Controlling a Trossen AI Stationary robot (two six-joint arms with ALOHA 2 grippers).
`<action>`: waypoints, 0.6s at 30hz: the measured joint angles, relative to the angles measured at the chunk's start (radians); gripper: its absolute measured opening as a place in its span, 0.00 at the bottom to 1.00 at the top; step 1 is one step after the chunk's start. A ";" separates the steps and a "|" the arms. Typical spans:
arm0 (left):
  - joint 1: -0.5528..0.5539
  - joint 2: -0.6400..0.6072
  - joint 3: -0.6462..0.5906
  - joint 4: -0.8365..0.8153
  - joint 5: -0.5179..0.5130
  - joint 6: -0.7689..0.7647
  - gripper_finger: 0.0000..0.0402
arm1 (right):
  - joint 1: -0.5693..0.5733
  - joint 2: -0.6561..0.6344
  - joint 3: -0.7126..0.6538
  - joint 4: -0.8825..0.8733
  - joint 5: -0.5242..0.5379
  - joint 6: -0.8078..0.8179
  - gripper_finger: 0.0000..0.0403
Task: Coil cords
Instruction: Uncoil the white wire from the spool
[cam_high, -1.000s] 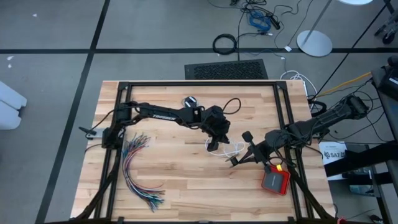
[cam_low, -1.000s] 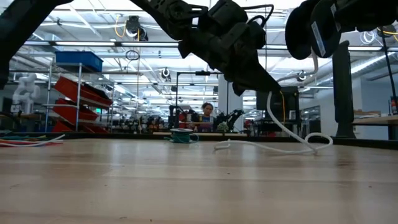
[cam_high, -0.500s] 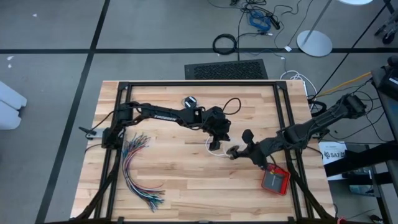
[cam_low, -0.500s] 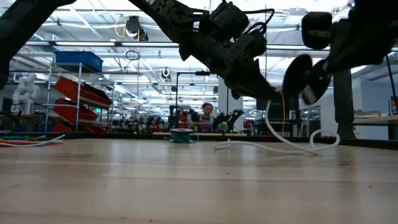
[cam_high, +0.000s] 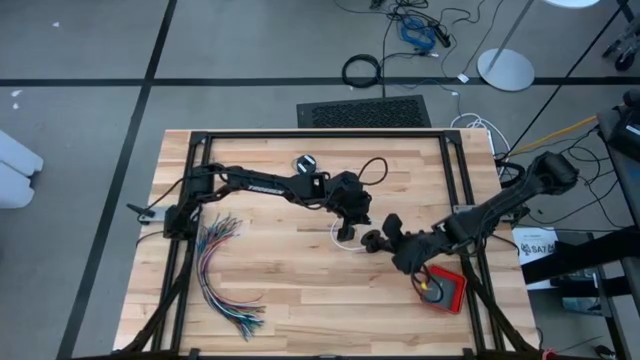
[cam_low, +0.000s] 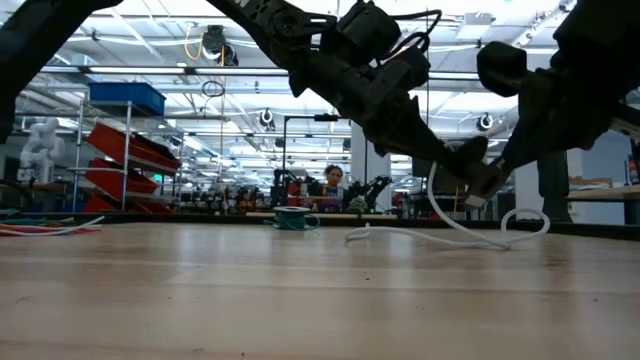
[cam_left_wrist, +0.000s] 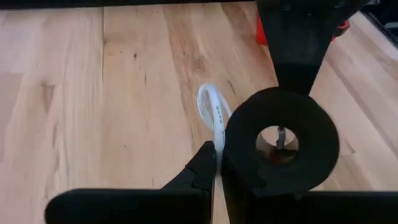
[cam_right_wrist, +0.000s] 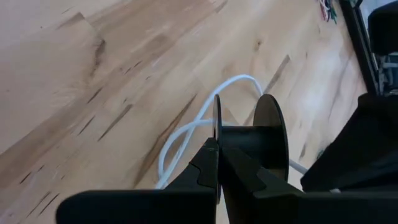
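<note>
A white cord (cam_high: 350, 240) lies in loose loops at the table's middle, and one stretch rises from the wood (cam_low: 440, 210). My left gripper (cam_high: 346, 228) (cam_left_wrist: 216, 152) is shut on that stretch. Close on its right, my right gripper (cam_high: 388, 240) (cam_right_wrist: 217, 146) is shut on a black spool (cam_high: 372, 238) (cam_left_wrist: 280, 137) held above the loops. The left wrist view shows the spool's flange face on. A teal-green cord (cam_low: 290, 218), wound up small, stands near the far edge. My left gripper pinches the white cord (cam_left_wrist: 215, 132) between its two fingers, coming slanting down from the table's left. The cord curves up to the fingers, and the rest of it lies slack on the table (cam_low: 500, 235). My right gripper pinches the rim of the spool's thin flange (cam_right_wrist: 217, 124) between its two fingers, slanting down from the table's right. The core (cam_right_wrist: 239, 134) and second flange (cam_right_wrist: 272, 137) stick out sideways. The spool is lifted clear of the table.
A fanned bundle of many-coloured wires (cam_high: 222, 272) lies at the near left. A red device (cam_high: 445, 292) sits at the near right, under my right arm. A black frame (cam_high: 320, 135) runs round the table.
My right gripper has come down and toward the table's left with the spool, rolling its wrist, until the spool is beside my left gripper and over the white loops. My left gripper has stayed in place, still holding the cord.
</note>
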 joint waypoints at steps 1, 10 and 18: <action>0.000 0.000 0.000 -0.001 -0.006 0.003 0.05 | 0.006 0.000 0.000 -0.001 0.010 0.001 0.00; -0.001 0.000 0.000 0.003 -0.023 0.033 0.05 | 0.043 -0.019 0.000 -0.048 0.066 0.071 0.00; -0.007 0.000 0.000 0.003 -0.021 0.060 0.05 | 0.049 -0.019 0.000 -0.109 0.071 0.196 0.00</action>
